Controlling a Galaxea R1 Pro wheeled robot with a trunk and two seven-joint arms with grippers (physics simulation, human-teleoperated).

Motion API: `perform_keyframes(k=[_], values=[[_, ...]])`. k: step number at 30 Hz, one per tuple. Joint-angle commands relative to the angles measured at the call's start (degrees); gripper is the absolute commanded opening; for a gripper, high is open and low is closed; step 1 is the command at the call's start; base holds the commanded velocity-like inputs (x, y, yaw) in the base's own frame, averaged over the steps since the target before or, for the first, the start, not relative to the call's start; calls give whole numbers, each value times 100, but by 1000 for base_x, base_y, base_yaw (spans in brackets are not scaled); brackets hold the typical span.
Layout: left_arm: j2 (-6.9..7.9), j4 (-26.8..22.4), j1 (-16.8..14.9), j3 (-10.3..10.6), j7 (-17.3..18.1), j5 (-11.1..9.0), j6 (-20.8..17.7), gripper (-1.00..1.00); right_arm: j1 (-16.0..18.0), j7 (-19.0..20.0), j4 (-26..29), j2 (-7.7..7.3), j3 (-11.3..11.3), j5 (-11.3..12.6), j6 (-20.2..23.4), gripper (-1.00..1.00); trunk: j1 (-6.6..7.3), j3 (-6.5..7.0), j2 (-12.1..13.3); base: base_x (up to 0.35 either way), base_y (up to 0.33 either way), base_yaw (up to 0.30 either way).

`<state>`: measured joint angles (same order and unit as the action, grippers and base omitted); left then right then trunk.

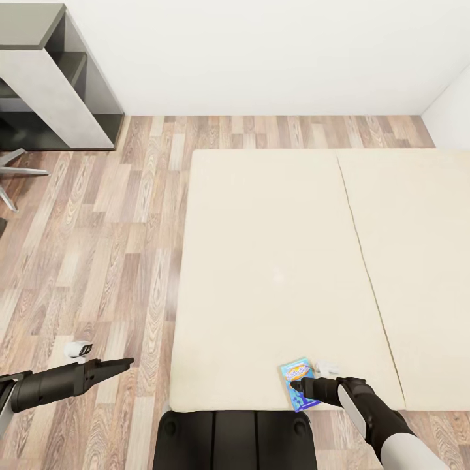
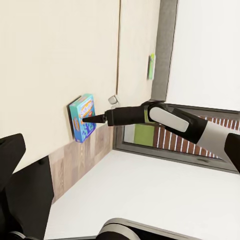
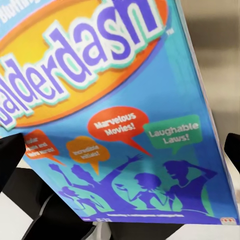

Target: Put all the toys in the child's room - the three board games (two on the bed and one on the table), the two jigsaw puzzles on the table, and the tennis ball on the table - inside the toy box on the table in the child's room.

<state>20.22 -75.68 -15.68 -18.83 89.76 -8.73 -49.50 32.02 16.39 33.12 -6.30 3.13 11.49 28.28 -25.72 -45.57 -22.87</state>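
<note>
The bed (image 1: 274, 261) is lying almost wholly bare, leaving wide open room above the mattress for a tool to pass. Only the blue board game (image 1: 298, 383) is sitting at the near edge, with the right tool's small white camera (image 1: 324, 367) just beside it. The right tool (image 1: 297, 386) is crowding over the game. The plank floor (image 1: 98, 248) is lying open on the left, where the left tool (image 1: 127, 362) is hanging. A dark shelf unit (image 1: 62, 78) is standing at the far wall.
</note>
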Motion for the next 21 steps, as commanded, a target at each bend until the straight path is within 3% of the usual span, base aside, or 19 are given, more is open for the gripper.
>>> perform_keyframes(k=[1, 21], values=[[0, 1, -5, 3, 24, 5, -60, 100, -7, -19, 10, 100, -4, -51, 10, 100, -7, -7, -5, 0, 0, 0], [0, 1, -5, 7, 24, 11, -60, 100, -9, -17, 9, 94, -3, -50, 5, 100, -7, -7, -5, 0, 0, 0]])
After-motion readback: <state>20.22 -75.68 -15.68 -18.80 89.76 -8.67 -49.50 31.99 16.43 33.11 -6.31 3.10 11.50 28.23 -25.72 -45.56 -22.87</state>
